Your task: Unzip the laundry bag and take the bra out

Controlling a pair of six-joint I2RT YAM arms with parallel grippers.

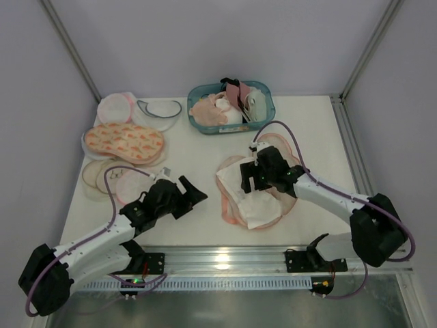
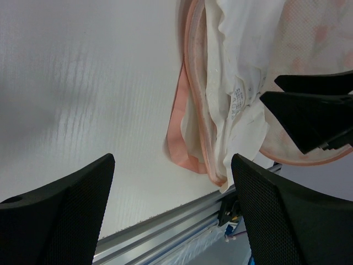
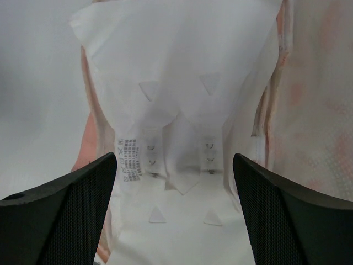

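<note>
1. Plain white surface (image 1: 198, 164) with grey walls around it, and both arms are bolted at the near edge.
2. The bag (image 1: 232, 164) lies right of centre. It's flapped open, with pink edging running round its rim.
3. The bra (image 1: 258, 205) is white and lies spread out on top of the open bag, with its near end toward the rail.
4. A second bag (image 1: 123, 142) with a carrot print lies flat at the back left, resting on some round mesh pouches (image 1: 115, 107).
5. A teal basket (image 1: 270, 102) at the back centre holds pink garments.
6. The right fingers (image 1: 247, 176) are spread wide over the bra, gripping nothing.
7. The left fingers (image 1: 194, 193) are also released and empty, over bare surface just left of the bag.
8. Smallest bit: the bra's care label (image 3: 128, 146) shows between the right fingers in the wrist view.
</note>
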